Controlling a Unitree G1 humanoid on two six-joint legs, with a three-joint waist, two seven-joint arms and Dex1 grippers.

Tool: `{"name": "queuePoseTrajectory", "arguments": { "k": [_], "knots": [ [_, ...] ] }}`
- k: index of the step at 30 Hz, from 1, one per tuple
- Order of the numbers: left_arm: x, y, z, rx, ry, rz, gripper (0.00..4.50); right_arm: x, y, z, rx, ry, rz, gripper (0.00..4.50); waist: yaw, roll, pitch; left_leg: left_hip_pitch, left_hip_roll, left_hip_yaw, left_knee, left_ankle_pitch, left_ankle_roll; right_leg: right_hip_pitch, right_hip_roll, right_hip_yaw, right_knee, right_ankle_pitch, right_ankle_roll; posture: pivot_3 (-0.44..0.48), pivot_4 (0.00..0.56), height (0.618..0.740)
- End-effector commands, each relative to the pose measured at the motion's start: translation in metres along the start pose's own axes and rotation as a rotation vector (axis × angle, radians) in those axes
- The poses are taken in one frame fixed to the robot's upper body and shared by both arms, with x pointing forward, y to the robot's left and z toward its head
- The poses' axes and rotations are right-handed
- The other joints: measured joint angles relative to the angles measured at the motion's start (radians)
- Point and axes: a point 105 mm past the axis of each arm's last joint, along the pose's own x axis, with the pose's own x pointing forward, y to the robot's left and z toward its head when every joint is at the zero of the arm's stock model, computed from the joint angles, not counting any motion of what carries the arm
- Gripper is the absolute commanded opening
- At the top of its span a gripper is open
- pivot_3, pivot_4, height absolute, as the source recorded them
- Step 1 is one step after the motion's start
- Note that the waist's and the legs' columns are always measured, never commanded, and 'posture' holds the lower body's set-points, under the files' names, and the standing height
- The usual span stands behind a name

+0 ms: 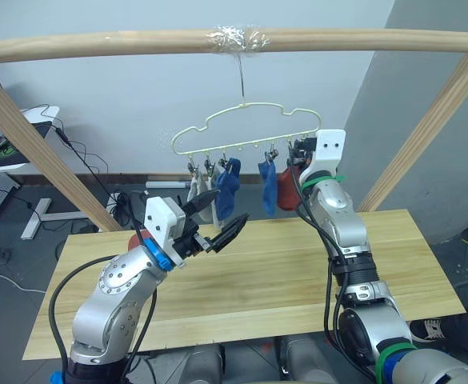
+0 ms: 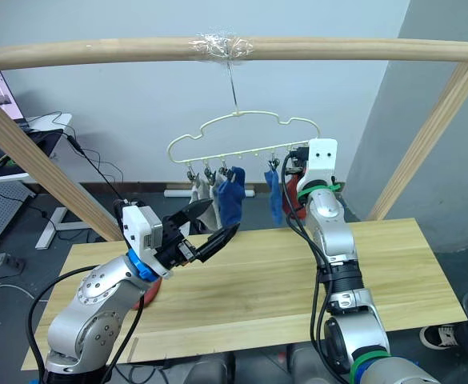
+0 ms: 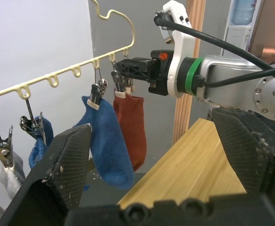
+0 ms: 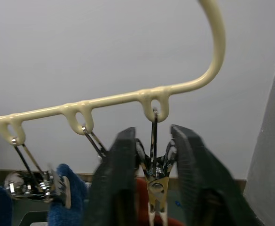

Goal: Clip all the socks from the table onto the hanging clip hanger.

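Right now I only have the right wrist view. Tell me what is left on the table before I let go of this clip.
Observer: One rust-red sock lies on the table, partly hidden under the left arm.
Operator: Report the left tool.
Observer: The left tool is open and empty, raised over the table in front of the clip hanger.
Operator: Count what hangs.
Observer: Five in all: two light grey socks, two blue socks, and the hanging rust-red sock in the end clip, which your right tool is shut on.
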Motion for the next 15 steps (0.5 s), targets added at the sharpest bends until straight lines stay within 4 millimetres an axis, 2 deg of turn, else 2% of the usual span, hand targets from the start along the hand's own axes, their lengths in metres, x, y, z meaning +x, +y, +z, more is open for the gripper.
{"name": "queuePoseTrajectory", "arguments": {
  "k": [1, 2, 15],
  "knots": [
    [0.003, -0.005, 0.010, 0.033, -0.041, -0.016, 4.50, 0.001, -0.001, 0.020, 0.002, -0.067, -0.005, 2.59, 0.000, 0.000, 0.000, 0.000, 0.000, 0.000, 0.000, 0.000, 0.000, 0.000, 0.000, 0.000, 0.000, 0.000, 0.000, 0.027, 0.124, 0.740],
    [0.003, -0.005, 0.010, 0.034, -0.041, -0.017, 4.50, 0.001, -0.001, 0.020, 0.003, -0.069, -0.007, 2.94, 0.000, 0.000, 0.000, 0.000, 0.000, 0.000, 0.000, 0.000, 0.000, 0.000, 0.000, 0.000, 0.000, 0.000, 0.000, 0.027, 0.124, 0.740],
    [0.004, -0.008, 0.009, 0.030, -0.039, -0.027, 4.50, -0.010, -0.009, 0.029, 0.108, -0.144, -0.065, 2.94, 0.001, 0.000, 0.000, 0.000, 0.000, 0.000, 0.000, 0.000, 0.000, 0.000, 0.000, 0.000, 0.000, 0.000, 0.000, 0.018, 0.126, 0.740]
  ]
}}
